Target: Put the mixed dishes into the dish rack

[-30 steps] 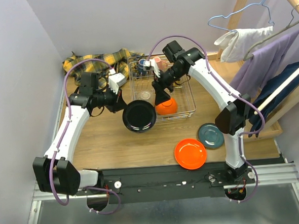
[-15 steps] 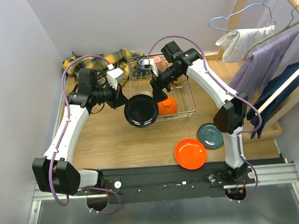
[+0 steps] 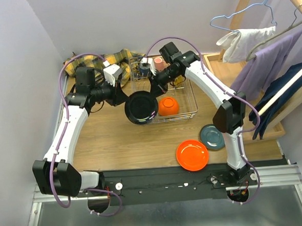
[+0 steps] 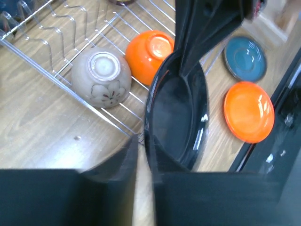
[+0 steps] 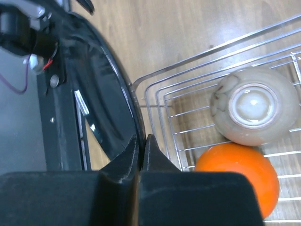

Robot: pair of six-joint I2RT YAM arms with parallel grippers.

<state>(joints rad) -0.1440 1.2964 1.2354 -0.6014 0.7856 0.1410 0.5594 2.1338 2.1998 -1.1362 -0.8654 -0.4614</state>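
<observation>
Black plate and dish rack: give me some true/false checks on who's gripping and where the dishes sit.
1. The right gripper clamps the black plate and the left gripper is letting it go. True.
2. The orange bowl sits opening-up in the dish rack. False: it is upside down, base up.
3. The orange plate and the teal plate lie on the table, outside the rack. True.
4. The beige bowl is on the table outside the rack. False: it is inside the rack, beside the orange bowl.
5. The black plate lies flat in the rack. False: it is held on edge.
</observation>
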